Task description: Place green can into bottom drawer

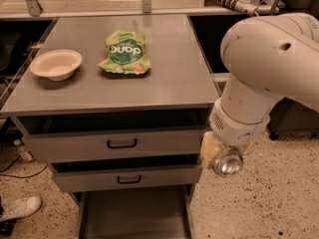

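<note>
the gripper [221,157], at four o'clock, grips the green can [228,165], whose metal end is mirror-shiny. its arm [269,68] is smooth off-white plastic. the bottom drawer [134,215] and table top [169,86] are matt grey metal. the snack bag [124,53] is glossy plastic, the bowl [56,63] matt.

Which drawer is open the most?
The bottom drawer, down by the floor: it sticks out farthest and has no black handle, unlike the top drawer and middle drawer. The tool holds the green can beside them.
</note>
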Robot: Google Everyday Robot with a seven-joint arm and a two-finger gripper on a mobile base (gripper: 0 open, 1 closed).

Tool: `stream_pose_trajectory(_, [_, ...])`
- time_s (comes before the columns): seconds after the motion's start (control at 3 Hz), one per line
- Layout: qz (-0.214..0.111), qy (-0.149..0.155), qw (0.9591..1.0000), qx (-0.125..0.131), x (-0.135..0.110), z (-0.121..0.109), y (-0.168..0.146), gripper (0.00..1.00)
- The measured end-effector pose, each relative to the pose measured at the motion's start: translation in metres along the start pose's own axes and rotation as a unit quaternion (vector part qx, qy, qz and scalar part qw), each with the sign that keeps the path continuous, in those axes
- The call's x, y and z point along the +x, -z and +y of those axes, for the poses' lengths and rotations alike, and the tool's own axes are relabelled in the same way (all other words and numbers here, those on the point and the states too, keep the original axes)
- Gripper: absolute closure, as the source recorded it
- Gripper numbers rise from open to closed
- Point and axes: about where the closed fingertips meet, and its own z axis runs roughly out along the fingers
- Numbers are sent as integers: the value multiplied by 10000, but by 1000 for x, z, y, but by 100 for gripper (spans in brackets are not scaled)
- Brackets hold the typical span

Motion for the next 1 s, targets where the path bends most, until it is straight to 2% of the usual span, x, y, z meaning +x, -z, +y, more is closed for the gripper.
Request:
stream_pose_trajectory(0.33, [7, -1, 10000, -4, 0, 0, -1, 100])
stream_pose_trajectory(0.67, [236, -156, 9993, -261, 17, 8, -41, 100])
stream_pose_trajectory(1.0, [597, -306, 9956, -649, 40, 23, -100, 100])
